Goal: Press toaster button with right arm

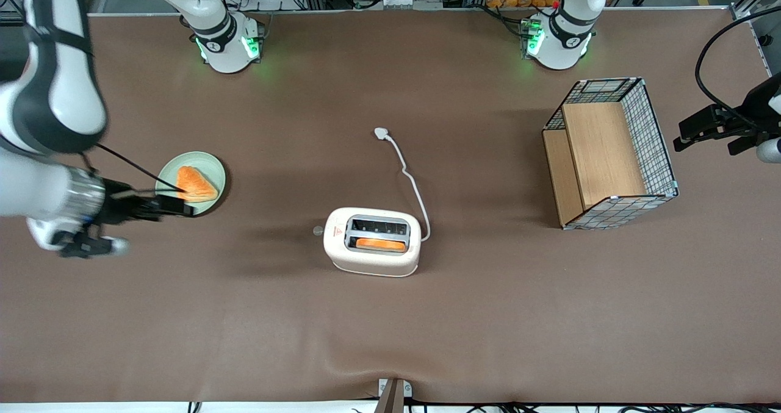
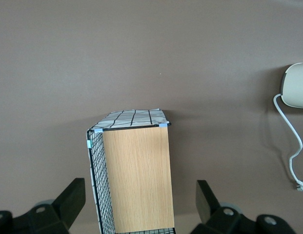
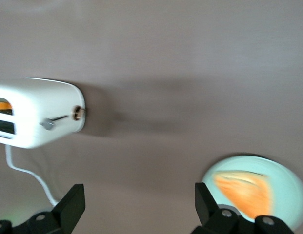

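Heads up, your right arm [image 1: 52,126] is mostly cut off at the front view's edge, so you only get the elbow, the silver wrist ring and the gripper [image 1: 177,207]. The wrist shot is smeared, and the button [image 1: 317,230] is just a tiny pale dot from the front.

The forearm lies about level, gripper pointing toward 3 o'clock in the front view and hanging over the near rim of the green plate [image 1: 215,172], just under the orange slice [image 1: 196,184]. The wrist camera shows the 2 fingers [image 3: 68,207] spread wide with nothing between them.

The toaster [image 1: 373,242] sits mid-table, well apart from the gripper at roughly its 3 o'clock. The button [image 3: 79,113] sticks out of the narrow end facing your arm. 1 slot holds an orange slice [image 1: 380,244].
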